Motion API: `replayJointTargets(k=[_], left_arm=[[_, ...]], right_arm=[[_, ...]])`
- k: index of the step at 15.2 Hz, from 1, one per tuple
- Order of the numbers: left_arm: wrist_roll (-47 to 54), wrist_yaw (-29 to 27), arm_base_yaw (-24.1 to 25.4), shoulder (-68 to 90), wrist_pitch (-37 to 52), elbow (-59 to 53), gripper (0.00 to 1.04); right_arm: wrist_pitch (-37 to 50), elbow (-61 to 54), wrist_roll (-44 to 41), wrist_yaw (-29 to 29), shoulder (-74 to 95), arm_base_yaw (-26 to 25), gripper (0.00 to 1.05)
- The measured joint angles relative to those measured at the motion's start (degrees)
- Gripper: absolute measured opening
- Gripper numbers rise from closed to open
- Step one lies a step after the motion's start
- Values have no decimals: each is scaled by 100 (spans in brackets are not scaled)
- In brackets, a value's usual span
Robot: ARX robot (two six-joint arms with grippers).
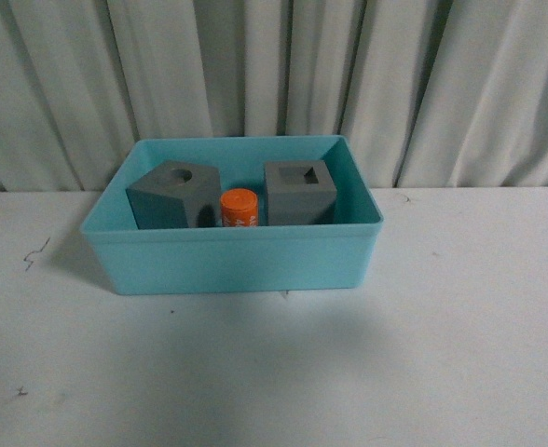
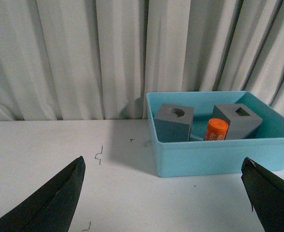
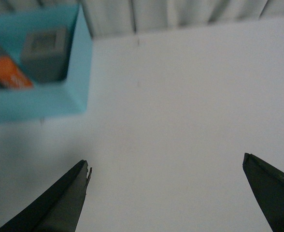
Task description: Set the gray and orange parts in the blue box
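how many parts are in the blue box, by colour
gray cubes: 2, one with a round recess and one with a square recess
orange cylinder: 1
total: 3 parts, all inside the blue box
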Motion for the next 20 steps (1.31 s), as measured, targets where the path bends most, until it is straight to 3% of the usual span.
replayJointTargets(k=[3, 4, 5, 6, 7, 12, 13, 14, 20], left_arm=[[0, 0, 0, 0, -2, 0, 98], [2, 0, 0, 0, 0, 0, 98], [2, 11, 0, -2, 0, 0, 98], [0, -7, 0, 0, -2, 0, 98], [2, -2, 0, 0, 0, 0, 98], [2, 0, 0, -2, 0, 0, 98], [2, 2, 0, -2, 0, 0, 98], [0, -7, 0, 0, 0, 0, 98], [0, 0, 0, 0, 0, 0, 98]], right_arm=[[-1364, -992, 645, 1001, -1421, 1217, 98], [-1121, -975, 820, 1187, -1633, 1491, 98], [579, -1425, 588, 1609, -1810, 1532, 88], [1722, -2050, 190, 1727, -2107, 1338, 75], [2243, -2411, -35, 1661, -2273, 1180, 64], [1961, -2640, -315, 1108, -3154, 629, 2], [1834, -2664, -345, 660, -3318, 269, 2], [1733, -2686, -341, 564, -3506, -33, 2], [1220, -2859, -350, 466, -4253, 11, 2]])
